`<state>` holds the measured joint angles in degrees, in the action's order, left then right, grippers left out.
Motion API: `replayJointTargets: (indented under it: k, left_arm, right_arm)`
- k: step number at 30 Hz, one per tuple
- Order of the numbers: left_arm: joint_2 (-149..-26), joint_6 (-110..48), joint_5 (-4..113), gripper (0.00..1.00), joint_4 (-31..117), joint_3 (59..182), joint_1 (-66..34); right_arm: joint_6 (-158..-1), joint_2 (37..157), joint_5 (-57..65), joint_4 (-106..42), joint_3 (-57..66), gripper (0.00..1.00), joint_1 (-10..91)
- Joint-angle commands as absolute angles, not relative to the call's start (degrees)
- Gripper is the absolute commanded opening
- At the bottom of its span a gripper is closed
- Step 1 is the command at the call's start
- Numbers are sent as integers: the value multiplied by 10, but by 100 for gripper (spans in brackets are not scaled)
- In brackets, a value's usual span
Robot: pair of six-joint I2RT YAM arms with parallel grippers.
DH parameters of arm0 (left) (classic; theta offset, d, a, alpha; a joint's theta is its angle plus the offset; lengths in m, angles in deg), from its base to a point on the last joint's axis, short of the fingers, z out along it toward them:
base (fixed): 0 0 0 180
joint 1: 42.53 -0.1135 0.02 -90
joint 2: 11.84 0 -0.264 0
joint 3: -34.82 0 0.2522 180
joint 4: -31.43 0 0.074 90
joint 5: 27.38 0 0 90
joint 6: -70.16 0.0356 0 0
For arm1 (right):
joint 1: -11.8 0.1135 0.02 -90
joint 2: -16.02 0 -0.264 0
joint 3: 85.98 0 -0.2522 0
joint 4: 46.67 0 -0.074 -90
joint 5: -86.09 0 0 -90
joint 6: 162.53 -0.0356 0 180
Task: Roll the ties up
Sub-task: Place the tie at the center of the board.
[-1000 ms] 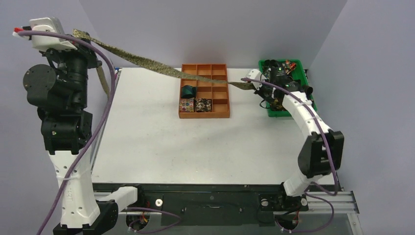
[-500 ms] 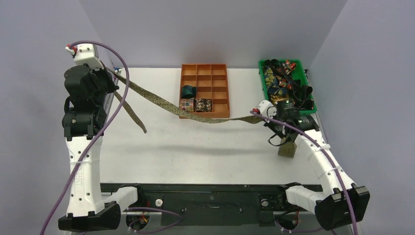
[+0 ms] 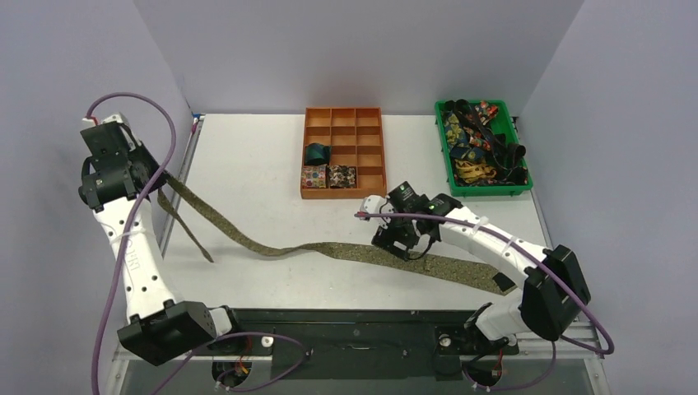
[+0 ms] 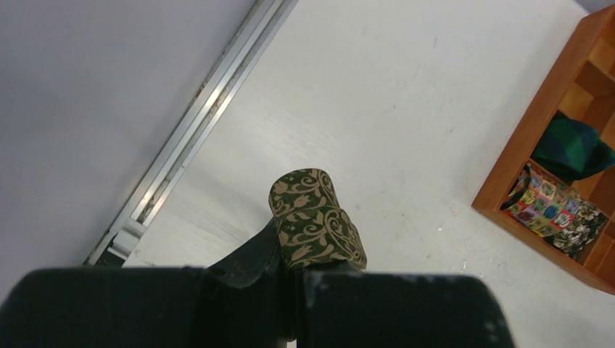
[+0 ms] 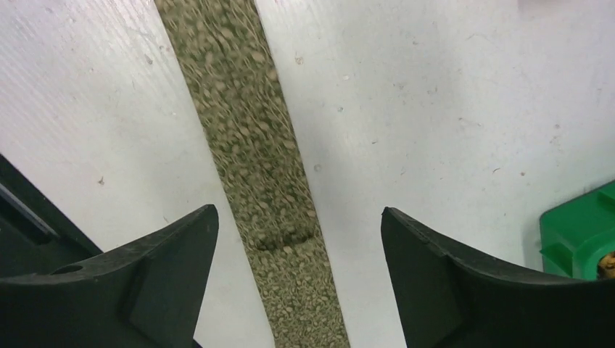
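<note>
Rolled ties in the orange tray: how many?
3, all in the orange tray. The dark teal coil is in the left column, one row behind the front. The multicolour floral coil is front-left, and the dark flecked coil is front-middle. None appears hidden.

One long tie (image 3: 329, 249) is unrolled. There are three rolled ties: a teal roll (image 3: 316, 153), a floral roll (image 3: 313, 176) and a dark roll (image 3: 342, 175). One orange tray (image 3: 372, 154) has twelve compartments. One green bin (image 3: 490, 189) holds a tangle of ties too jumbled to count.
</note>
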<state>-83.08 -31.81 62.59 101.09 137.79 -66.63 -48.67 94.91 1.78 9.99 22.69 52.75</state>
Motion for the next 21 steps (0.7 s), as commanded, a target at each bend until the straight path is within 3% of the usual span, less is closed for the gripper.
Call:
replayJointTargets:
  k: [1,4,9,12,14,18,21]
  left_arm:
    - [-858,-320,599,0,1069,1368,-685]
    - [-855,-299,606,0,1049,1334,-684]
    - [-833,-224,611,0,986,1297,-672]
    - [-830,-185,630,0,978,1306,-615]
    - [-824,-165,662,1,978,1306,-567]
    - [-829,-170,711,7,996,1310,-455]
    - [-854,-233,704,5,1017,1322,-439]
  right_arm:
    - [-421,946,80,216,205,79,444]
    - [-364,906,56,259,274,69,372]
    - [-366,922,-18,219,370,48,357]
    - [-375,967,-47,200,385,29,339]
    - [-364,993,-77,191,385,23,313]
    - [-320,1030,-140,178,371,21,233]
    - [-267,1056,-180,180,348,20,151]
